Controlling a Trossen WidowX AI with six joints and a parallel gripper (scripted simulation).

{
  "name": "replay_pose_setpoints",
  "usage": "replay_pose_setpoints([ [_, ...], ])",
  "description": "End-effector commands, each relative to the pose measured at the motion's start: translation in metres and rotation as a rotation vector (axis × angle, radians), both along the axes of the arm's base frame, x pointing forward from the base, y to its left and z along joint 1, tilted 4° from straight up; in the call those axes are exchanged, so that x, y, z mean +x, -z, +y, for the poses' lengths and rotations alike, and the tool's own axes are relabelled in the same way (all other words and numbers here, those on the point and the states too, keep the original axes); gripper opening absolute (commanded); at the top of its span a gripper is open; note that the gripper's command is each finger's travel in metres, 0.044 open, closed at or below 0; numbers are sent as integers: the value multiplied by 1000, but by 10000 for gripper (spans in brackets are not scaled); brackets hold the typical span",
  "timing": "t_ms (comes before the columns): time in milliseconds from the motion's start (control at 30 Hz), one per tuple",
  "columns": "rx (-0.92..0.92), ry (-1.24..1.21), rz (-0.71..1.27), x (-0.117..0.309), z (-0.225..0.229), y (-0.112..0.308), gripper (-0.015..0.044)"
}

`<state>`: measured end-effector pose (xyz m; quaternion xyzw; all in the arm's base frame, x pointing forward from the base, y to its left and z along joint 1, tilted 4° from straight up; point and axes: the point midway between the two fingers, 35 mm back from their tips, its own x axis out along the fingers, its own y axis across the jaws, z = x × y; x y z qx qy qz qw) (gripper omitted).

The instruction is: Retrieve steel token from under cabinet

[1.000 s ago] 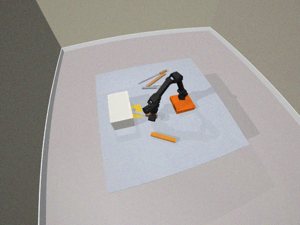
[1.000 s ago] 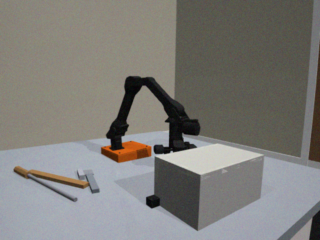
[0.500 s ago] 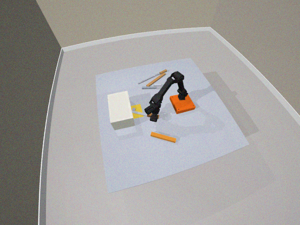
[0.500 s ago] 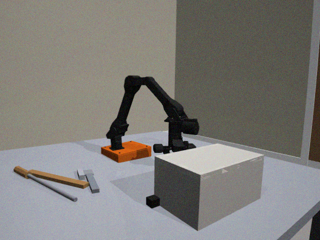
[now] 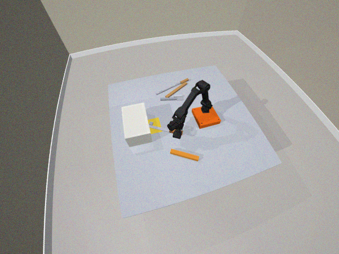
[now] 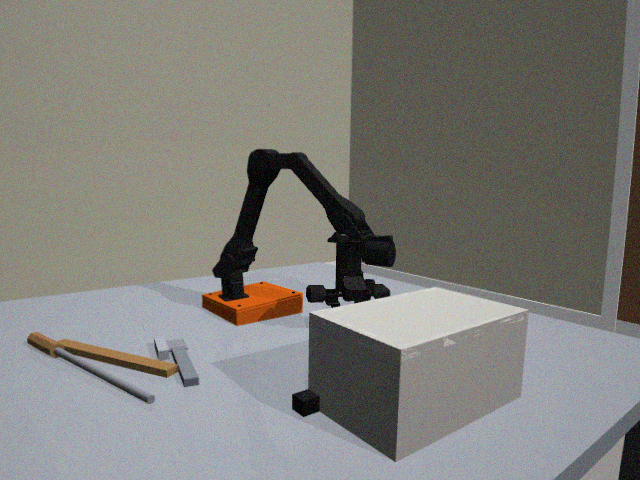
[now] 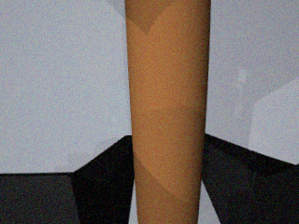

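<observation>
The white cabinet (image 5: 135,118) (image 6: 460,377) stands left of the arm in the top view. The yellow marked area (image 5: 157,121) lies along its front side. A small grey piece (image 5: 151,123), apparently the token, shows on the yellow by the cabinet's edge; whether it lies flat or touches the tool is too small to tell. My gripper (image 5: 176,132) (image 6: 347,303) (image 7: 163,142) is shut on the orange-brown handle (image 7: 168,84) of a thin tool. The tool's grey shaft (image 5: 155,127) reaches over the yellow to the cabinet's front edge; its far end is not clearly visible.
An orange bar (image 5: 184,154) lies in front of the gripper in the top view. A rod with a wooden handle (image 5: 184,80) (image 6: 41,343), a wooden stick (image 5: 176,89) (image 6: 118,357) and grey metal pieces (image 5: 168,99) (image 6: 184,364) lie beyond. A black cube (image 6: 305,402) sits beside the cabinet.
</observation>
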<state>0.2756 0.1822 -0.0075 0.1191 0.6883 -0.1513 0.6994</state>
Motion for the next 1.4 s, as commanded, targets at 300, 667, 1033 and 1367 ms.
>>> replay_pose_setpoints([
  [300,0,-1,5,-24,11,2,0],
  [667,1,-1,6,-38,19,2,0],
  [1033,2,-2,4,-41,22,0,0],
  [1367,2,-2,6,-53,27,0,0],
])
